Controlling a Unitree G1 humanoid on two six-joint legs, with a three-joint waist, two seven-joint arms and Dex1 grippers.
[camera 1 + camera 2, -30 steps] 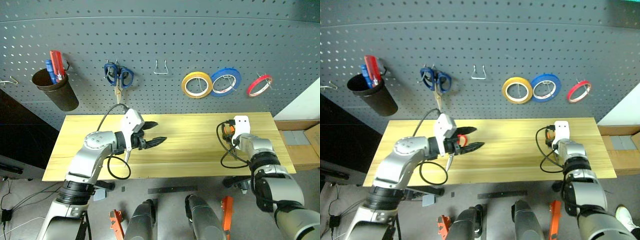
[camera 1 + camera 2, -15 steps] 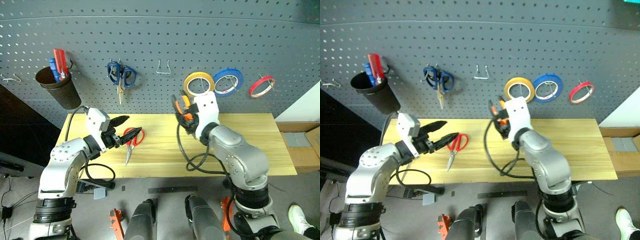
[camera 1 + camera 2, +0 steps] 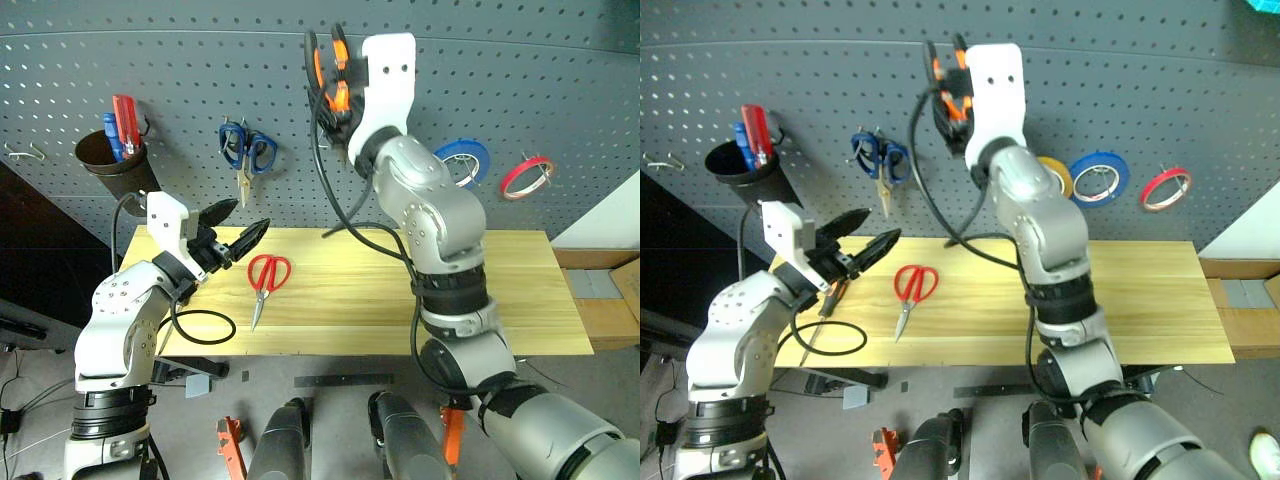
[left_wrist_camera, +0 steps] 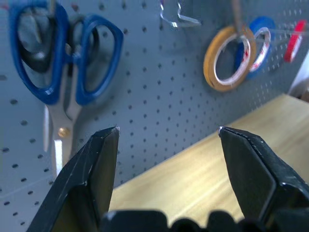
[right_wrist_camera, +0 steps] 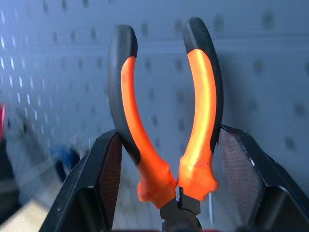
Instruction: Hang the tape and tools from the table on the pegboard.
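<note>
The right gripper [image 5: 166, 159] grasps the orange-handled pliers [image 5: 166, 111], curved grips up, before the perforated grey pegboard [image 3: 560, 80]. The left gripper [image 3: 235, 230] is spread, empty. Red-handled scissors [image 3: 265, 280] lie on the plank table [image 3: 520, 300] near its left end; the thin red tape [image 3: 523, 172] hangs on the pegboard.

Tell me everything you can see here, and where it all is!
Pegboard: one, dark grey, across the wall.
Table: one, light wood, under the pegboard.
Red-handled scissors: one pair, lying on the table.
Screwdriver: one, orange-and-black handle, on the table's left end.
Orange-handled pliers: one pair, held up at the pegboard.
Blue-handled scissors: one pair, hanging on the pegboard.
Wire hooks: two, silver, on the pegboard.
Yellow tape: one roll, hanging.
Blue tape: one roll, hanging.
Red tape: one thin ring, hanging rightmost.
Cup: one, dark, hanging at the left, with red and blue handles inside.
Left gripper: black fingers, open, above the table.
Right gripper: shut on the pliers.
</note>
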